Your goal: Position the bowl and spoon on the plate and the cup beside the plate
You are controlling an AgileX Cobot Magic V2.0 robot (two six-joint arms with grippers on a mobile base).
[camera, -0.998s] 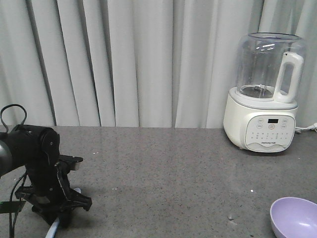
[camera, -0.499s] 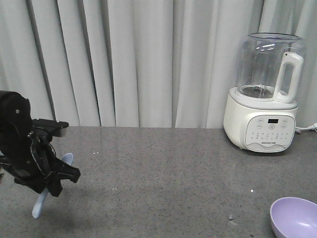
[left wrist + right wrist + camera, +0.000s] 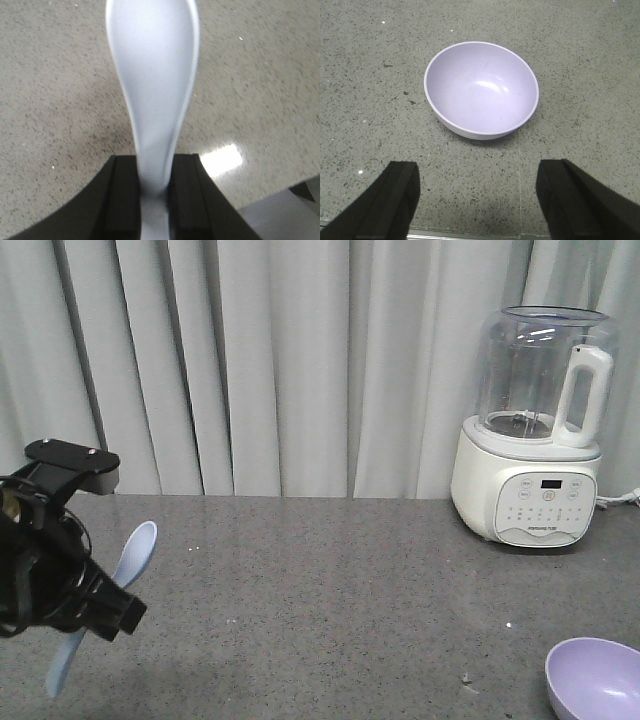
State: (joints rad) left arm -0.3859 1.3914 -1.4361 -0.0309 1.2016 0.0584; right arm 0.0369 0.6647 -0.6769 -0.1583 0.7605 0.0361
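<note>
Gripping a smooth, oval-scooped spoon (image 3: 152,75), left claw (image 3: 152,172) hovers.

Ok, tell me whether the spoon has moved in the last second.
Yes. Clamped in the left gripper, the spoon has risen from the countertop, its scoop now nearing the curtain hem; the blender stays put.

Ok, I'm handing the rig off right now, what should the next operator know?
Left claw shut on the spoon, held up off the counter.
Right claw open and empty, the bowl on the counter just ahead of it.
Plate and cup show in no view.
Done: spoon lifted.
Left: bowl and spoon onto the plate, cup beside it.
</note>
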